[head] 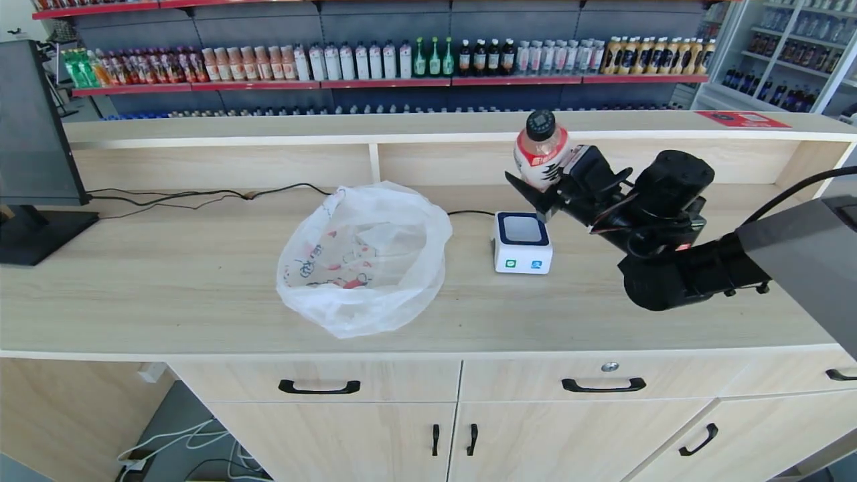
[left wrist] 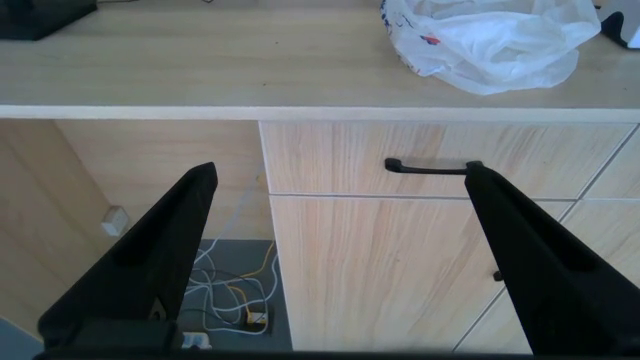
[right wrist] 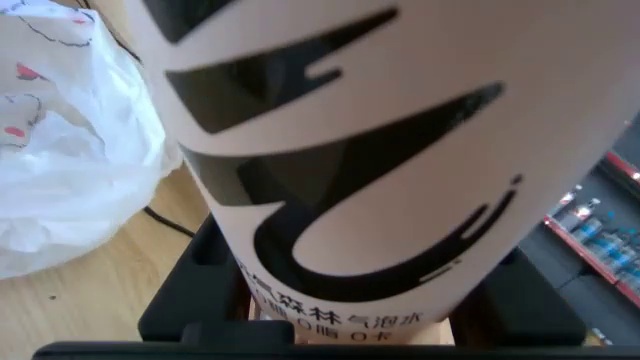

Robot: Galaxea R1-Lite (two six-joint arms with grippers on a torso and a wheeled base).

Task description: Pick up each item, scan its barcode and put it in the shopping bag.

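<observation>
Heads up on this one, going left to right. Your left claw (left wrist: pixel 340 172) was spread wide with nothing in it, parked low in front of the cabinet fronts (left wrist: pixel 370 270) below the counter edge, so it wasn't in the game at all.

Far left of the head view sat the monitor (head: pixel 33 134). The shopping bag (head: pixel 365 258) lay crumpled on the counter (head: pixel 167 294) around the middle of the frame, and its mouth looked floppy rather than properly propped open.

Just right of the bag was the scanner (head: pixel 523 242), window up, with its cable (head: pixel 469 213) trailing back behind the bag.

Right of centre, in the upper part of the frame, your right claw (head: pixel 546 182) was pinching the bottle (head: pixel 541 152) around its lower body. The cap was up, and the bottle was off the counter and apart from the scanner.

What I'd have worried about:
- I couldn't see the barcode anywhere, and the bottle stood roughly upright, so nothing faced the window. You'd likely have got no read without tipping or rolling it.
- A round, slick label in a two-finger pinch could slip once you tilt it.
- Coming down low could bump the scanner or snag the cable.
- With nothing holding the bag open, a drop could land on the rim and roll off.
</observation>
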